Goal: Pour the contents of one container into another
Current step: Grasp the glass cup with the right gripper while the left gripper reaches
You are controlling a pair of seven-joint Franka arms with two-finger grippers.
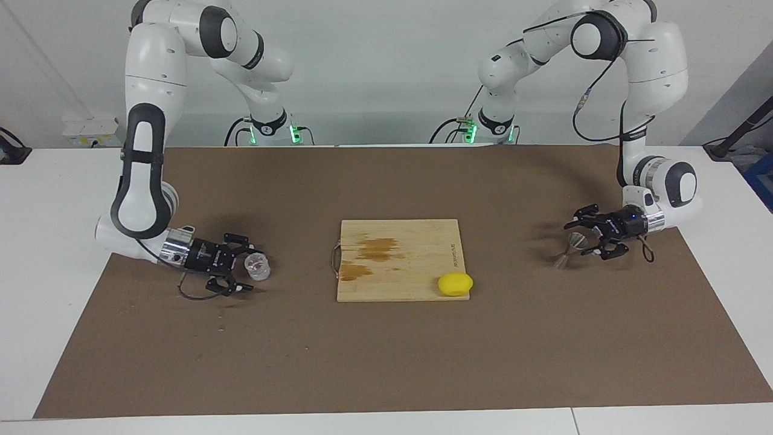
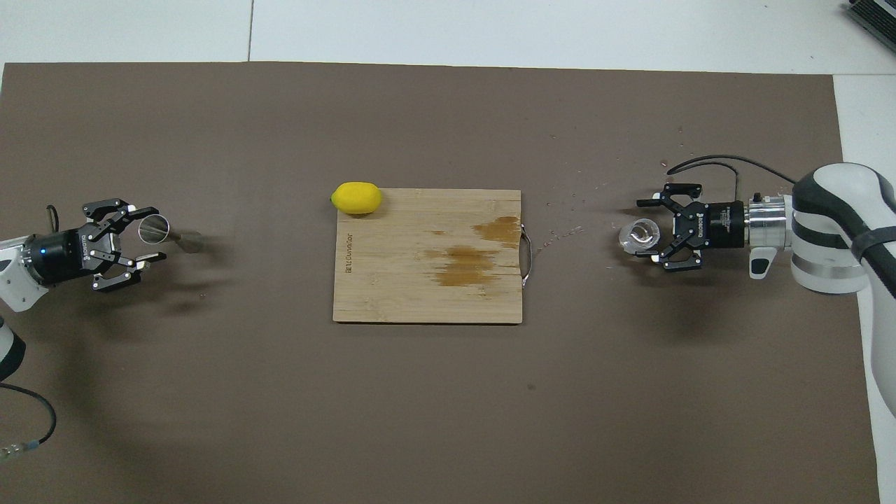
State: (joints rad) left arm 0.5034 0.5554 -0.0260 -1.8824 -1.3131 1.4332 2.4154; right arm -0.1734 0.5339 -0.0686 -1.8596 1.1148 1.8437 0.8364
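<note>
The small squat clear glass cup with thick faceted walls point(image 2: 642, 236) stood on the brown matte table mat point(image 2: 420, 420) at three o'clock from the pale bamboo cutting board point(image 2: 427, 294), read on the overhead view. The small silvery hourglass-shaped metal jigger point(image 2: 155, 229) stood upright at nine o'clock from it. Each vessel sat well apart from the board, toward its own arm's end, probably so that each arm could take one from the side. The right gripper point(image 2: 647, 231) lay low and level with its fingers apart, one on either side of the glass cup and not pressing it. The left gripper point(image 2: 154, 233) likewise straddled the jigger's upper cone with its fingers apart. One fingertip looked very near the rim, though I could not tell whether it touched. A side-on hold would keep both mouths clear for pouring. The glass's heavy walls should grip well, while the jigger's smooth tapering metal might slip. The board was flat, with dark stains. A smooth yellow lemon point(image 2: 357, 197) rested at its eleven o'clock corner.
</note>
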